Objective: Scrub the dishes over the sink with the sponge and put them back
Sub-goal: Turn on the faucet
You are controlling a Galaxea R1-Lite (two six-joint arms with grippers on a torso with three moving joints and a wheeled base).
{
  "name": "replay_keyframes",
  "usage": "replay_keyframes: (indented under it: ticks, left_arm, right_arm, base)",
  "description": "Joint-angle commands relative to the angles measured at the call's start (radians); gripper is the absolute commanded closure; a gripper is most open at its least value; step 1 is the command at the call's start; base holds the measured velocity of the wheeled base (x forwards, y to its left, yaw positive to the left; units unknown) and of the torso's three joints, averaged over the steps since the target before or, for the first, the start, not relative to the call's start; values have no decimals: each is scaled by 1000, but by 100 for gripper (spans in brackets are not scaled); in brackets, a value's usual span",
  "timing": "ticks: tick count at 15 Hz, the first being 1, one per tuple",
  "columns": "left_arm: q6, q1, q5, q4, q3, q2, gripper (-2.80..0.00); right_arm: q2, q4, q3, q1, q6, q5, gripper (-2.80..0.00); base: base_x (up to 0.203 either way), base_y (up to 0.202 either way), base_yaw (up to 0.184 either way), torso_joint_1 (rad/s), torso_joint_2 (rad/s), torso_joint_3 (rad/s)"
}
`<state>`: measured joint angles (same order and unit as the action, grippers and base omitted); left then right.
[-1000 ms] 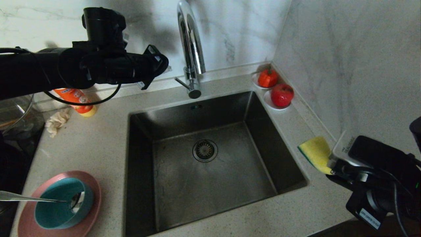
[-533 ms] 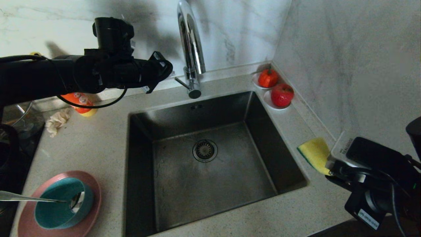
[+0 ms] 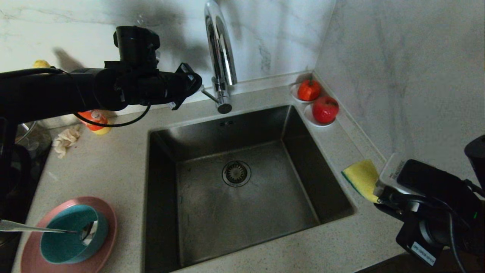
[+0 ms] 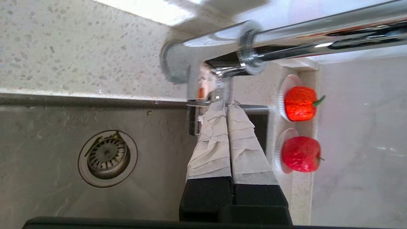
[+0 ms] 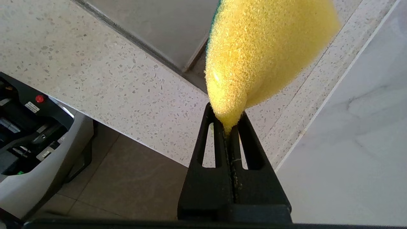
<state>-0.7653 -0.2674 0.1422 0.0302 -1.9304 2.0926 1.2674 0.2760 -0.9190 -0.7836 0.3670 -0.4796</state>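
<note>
My left gripper (image 3: 197, 81) hangs shut and empty over the back rim of the sink (image 3: 303, 151), its taped fingertips (image 4: 219, 111) right at the small side lever (image 3: 208, 94) of the chrome tap (image 3: 219, 57). Whether they touch the lever I cannot tell. At the right of the sink my right gripper (image 3: 379, 191) is shut on one end of the yellow sponge (image 3: 362, 178), which sticks out above the counter (image 5: 260, 54). The pink plate (image 3: 110, 227) lies at the front left. The teal bowl (image 3: 64, 250) stands on it, with the spoon (image 3: 34, 228) resting in it.
Two white saucers with red fruit (image 3: 308, 90) (image 3: 324, 109) stand in the back right corner. An orange bottle (image 3: 94, 120) is behind the left arm and a beige rag (image 3: 66, 139) lies in front of it. A glass pot (image 3: 26, 136) is at the far left. The marble wall runs close along the right.
My left arm has moved right, bringing its shut gripper closer to the tap's lever. The right gripper with the sponge has stayed nearly still.
</note>
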Motion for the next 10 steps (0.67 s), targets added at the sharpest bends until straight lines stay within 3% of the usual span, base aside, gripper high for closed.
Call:
replay_keyframes:
  ticks: [1, 4, 10]
  left_arm:
    - [-5, 1, 5, 2, -1, 7, 0]
    - [-8, 1, 57, 2, -1, 1, 0]
    - [-6, 1, 53, -35, -1, 21, 0]
  right_arm:
    - [-2, 2, 2, 0, 3, -2, 0]
    - [-3, 2, 5, 0, 3, -4, 0]
    - [-2, -3, 11, 1, 3, -4, 0]
  base:
    - [0, 0, 0, 0, 0, 0]
    - [0, 0, 0, 0, 0, 0]
    - [0, 0, 0, 0, 0, 0]
